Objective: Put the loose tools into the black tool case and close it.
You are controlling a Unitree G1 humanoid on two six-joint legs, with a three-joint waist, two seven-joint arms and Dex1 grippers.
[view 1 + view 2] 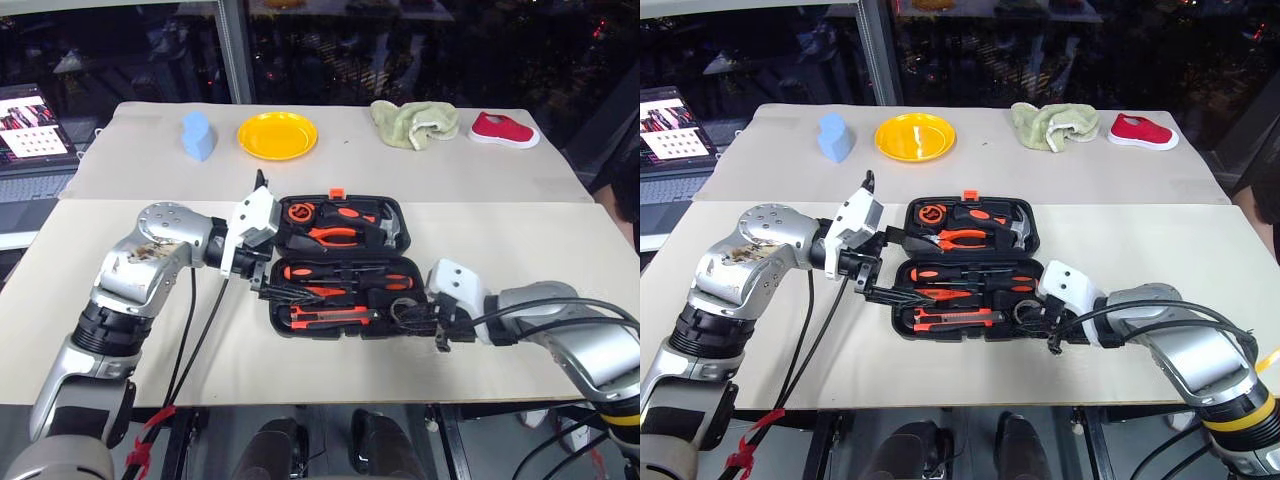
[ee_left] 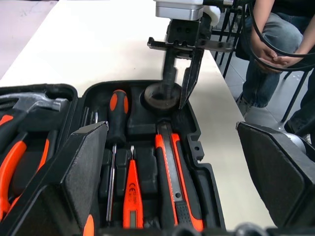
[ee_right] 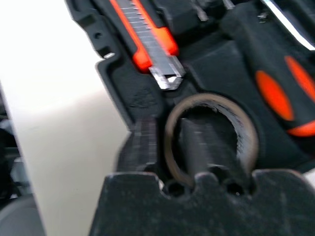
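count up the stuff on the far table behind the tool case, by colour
blue: 1, the blue object
yellow: 1, the yellow plate
green: 1, the green cloth
red: 1, the red shoe
total: 4

No legible text, label or number on anything in view.
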